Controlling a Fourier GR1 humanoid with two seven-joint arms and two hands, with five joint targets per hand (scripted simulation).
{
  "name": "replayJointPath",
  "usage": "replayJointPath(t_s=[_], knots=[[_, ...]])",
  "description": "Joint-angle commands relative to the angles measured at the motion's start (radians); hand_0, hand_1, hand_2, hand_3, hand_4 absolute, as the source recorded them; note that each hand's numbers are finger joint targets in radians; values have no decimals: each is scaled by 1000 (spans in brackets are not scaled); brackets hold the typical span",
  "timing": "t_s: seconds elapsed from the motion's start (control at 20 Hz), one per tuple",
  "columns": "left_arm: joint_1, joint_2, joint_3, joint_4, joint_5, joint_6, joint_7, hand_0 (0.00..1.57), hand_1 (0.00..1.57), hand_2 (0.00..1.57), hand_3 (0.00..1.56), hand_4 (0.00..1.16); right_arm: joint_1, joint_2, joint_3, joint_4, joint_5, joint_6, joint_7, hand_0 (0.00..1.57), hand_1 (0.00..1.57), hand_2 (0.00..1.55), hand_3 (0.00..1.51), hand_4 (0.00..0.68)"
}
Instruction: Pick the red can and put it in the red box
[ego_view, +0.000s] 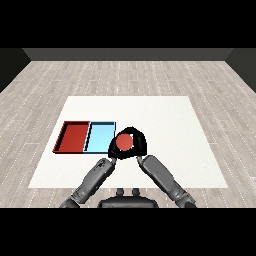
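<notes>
The red can (124, 143) shows its round red top just right of the light blue tray (99, 136). My right hand (140, 143) is curled round the can, its black fingers wrapping over the far side. My left hand (113, 150) sits close against the can's left side, where it merges with the dark shape of the right hand. The red tray (73, 136) lies left of the blue one, with nothing in it. Whether the can rests on the table or hangs above it cannot be told.
The two trays lie side by side at the left of the white table (165, 120). Both grey forearms meet near the table's front middle. Wooden floor surrounds the table.
</notes>
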Motion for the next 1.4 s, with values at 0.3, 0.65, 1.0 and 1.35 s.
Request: replayJointPath(t_s=[0.3,0.65,1.0,1.35], knots=[[-116,-5,-35,97,53,141,-6,1571,1571,1557,1478,1124,22,12,-51,-6,31,54,17,1482,1482,1443,1391,644],[-54,-5,-75,33,95,187,-170,1571,1571,1571,1497,1141,-20,12,7,61,-63,3,-21,1444,1444,1389,1342,406],[-4,-5,19,56,76,84,-225,1571,1571,1571,1513,1147,-1,12,-11,9,88,6,145,0,0,0,0,0],[3,-5,-36,-38,9,203,-121,1571,1571,1571,1496,1135,44,-21,-75,-47,81,81,178,0,0,0,0,0]])
